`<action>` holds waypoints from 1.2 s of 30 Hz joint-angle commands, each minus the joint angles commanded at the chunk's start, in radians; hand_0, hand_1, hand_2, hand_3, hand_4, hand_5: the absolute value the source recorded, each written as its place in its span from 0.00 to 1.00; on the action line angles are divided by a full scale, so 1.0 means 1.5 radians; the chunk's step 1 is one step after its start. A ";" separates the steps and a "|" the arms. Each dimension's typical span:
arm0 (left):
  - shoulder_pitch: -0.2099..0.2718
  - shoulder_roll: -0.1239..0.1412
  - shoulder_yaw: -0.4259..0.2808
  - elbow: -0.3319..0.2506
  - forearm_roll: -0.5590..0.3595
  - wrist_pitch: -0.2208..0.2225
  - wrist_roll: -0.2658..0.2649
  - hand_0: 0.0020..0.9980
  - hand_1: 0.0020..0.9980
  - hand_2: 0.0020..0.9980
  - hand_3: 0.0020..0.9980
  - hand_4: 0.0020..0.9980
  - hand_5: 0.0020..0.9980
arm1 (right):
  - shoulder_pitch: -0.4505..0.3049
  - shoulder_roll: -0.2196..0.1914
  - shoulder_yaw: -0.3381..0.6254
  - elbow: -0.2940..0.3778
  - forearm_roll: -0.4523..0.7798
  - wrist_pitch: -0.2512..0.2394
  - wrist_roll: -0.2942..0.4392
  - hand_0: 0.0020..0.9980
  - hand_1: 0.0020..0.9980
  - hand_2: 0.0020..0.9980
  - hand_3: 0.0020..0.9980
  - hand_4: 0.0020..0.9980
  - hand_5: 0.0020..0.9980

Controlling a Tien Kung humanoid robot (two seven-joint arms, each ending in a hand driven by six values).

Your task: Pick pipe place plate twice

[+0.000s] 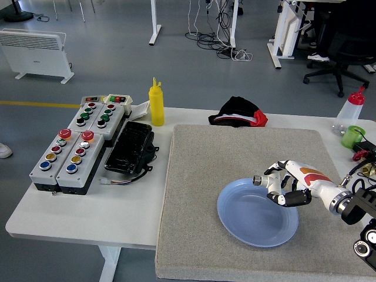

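on the grey mat (235,153), the right robot hand (286,183) grips a pipe (265,180) over the blue plate (247,220)

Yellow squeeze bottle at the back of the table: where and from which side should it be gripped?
Wrap the yellow bottle around its straight round body, below the thin nozzle, coming from the front right: it stands upright and the button boxes crowd its left. The right robot hand is holding a pipe.

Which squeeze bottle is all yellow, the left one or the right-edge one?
The left one: the yellow bottle standing to the right of the button boxes. The bottle at the right edge is clear with a red cap.
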 joint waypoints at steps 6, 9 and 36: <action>0.001 0.000 -0.001 0.000 0.001 0.005 -0.003 0.58 0.57 0.56 0.54 0.44 1.00 | 0.018 0.024 -0.024 -0.036 -0.013 0.004 0.002 0.71 0.68 0.69 0.72 0.66 0.26; 0.001 0.000 -0.002 -0.001 0.004 0.006 -0.002 0.58 0.56 0.56 0.53 0.44 1.00 | 0.024 0.036 -0.034 -0.053 -0.020 0.003 0.004 0.85 0.77 0.88 0.80 0.67 0.26; 0.000 0.000 -0.004 -0.002 0.006 0.007 0.004 0.58 0.56 0.56 0.53 0.44 1.00 | 0.066 0.003 0.039 -0.197 0.053 0.017 0.022 0.97 0.88 1.00 0.96 0.70 0.29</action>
